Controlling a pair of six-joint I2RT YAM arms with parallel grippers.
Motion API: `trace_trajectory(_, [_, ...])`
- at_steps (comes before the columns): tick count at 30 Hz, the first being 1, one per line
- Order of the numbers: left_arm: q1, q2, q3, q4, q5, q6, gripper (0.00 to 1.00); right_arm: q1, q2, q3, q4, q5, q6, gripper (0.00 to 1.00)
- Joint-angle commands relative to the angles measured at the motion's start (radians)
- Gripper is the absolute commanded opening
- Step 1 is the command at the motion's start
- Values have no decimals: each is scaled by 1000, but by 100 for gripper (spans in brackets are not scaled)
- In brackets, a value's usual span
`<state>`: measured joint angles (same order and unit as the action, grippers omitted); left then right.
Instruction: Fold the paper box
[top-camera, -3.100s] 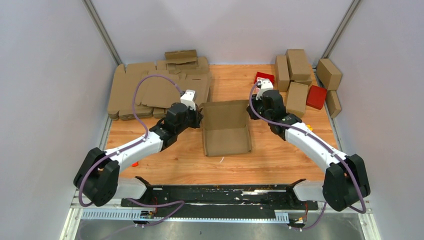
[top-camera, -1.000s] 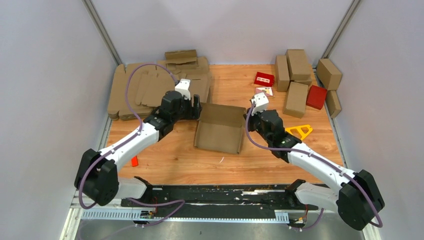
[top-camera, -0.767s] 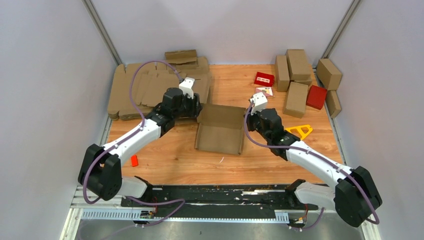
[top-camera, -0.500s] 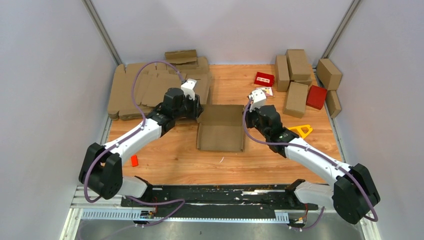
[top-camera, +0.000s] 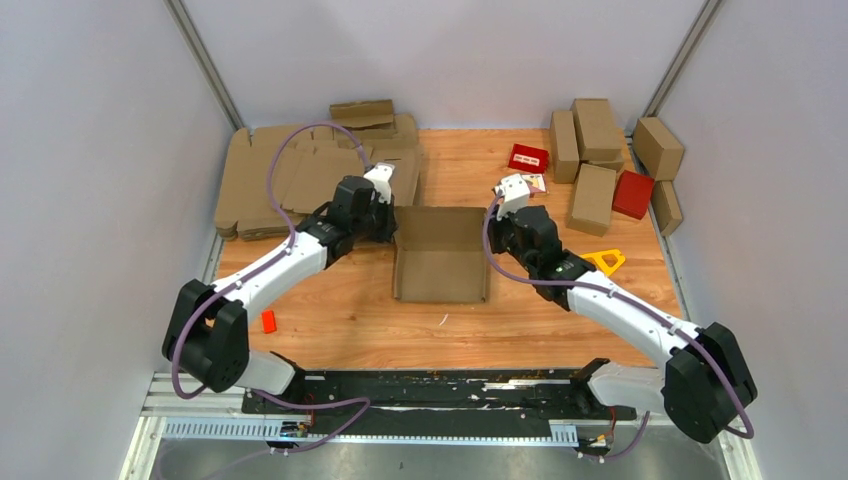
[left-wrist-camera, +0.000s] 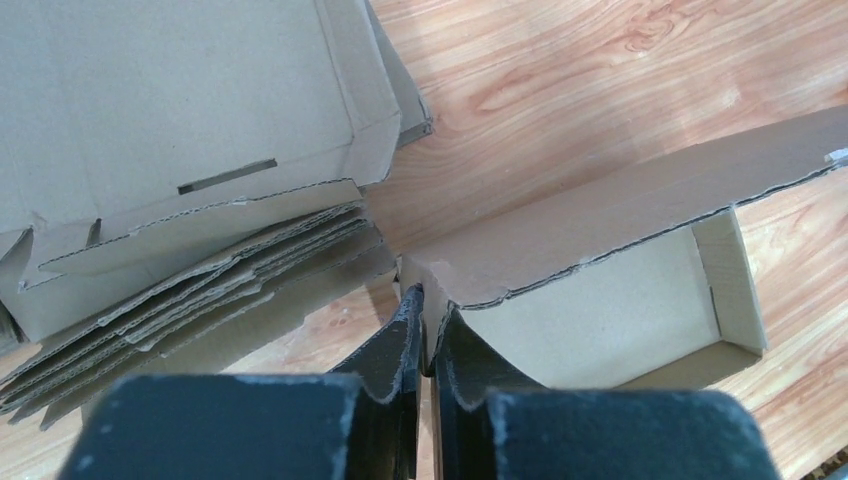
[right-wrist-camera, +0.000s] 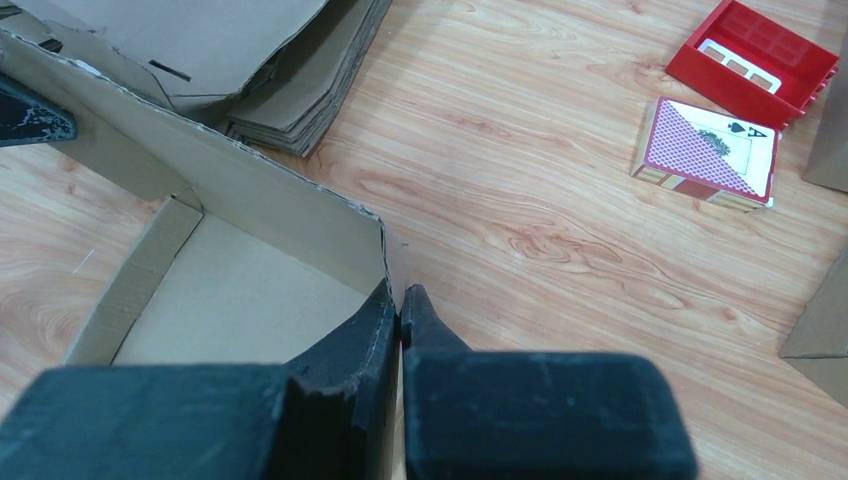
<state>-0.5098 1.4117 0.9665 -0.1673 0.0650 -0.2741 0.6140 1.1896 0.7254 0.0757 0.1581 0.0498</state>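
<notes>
Where the top view looks down on the wooden table (top-camera: 350, 300), the paper box (top-camera: 440, 262) lies mid-table between both arms as a shallow open tray. Left gripper (top-camera: 392, 224) sits at its far left corner, right gripper (top-camera: 493, 232) at its far right corner. A stack of flat blanks (top-camera: 300, 175) lies far left. Finished brown boxes (top-camera: 595, 150) and a red box (top-camera: 633, 193) stand far right. A yellow piece (top-camera: 603, 262) lies beside the right arm.

Left wrist view: left gripper (left-wrist-camera: 428, 302) has its jaws nearly together, pinching the corner edge of the paper box (left-wrist-camera: 600, 215). The stack of flat blanks (left-wrist-camera: 180, 120) lies just beside, to the left.

Right wrist view: right gripper (right-wrist-camera: 398, 296) has its jaws pressed onto the wall corner of the paper box (right-wrist-camera: 230, 300). A card deck (right-wrist-camera: 712, 152) and a red tray (right-wrist-camera: 765, 55) lie close together on bare wood.
</notes>
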Motion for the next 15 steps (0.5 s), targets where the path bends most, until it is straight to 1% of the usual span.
trace_trajectory(1, [-15,10,58,9,-14,-39,8,1,22,71,-14,27,67,0])
trace_trajectory(6, [-58,5,60,54,-88,-90,0,28,59,121,-36,123,147,0])
trace_trajectory(9, [-73,-36,35,99,-143,-107,0,51,55,137,-24,223,199,0])
trace_trajectory(13, [-90,-126,-75,239,-164,-148,0,84,31,71,115,283,198,0])
trace_trajectory(15, [-101,-160,-139,306,-175,-178,0,98,27,37,151,320,193,0])
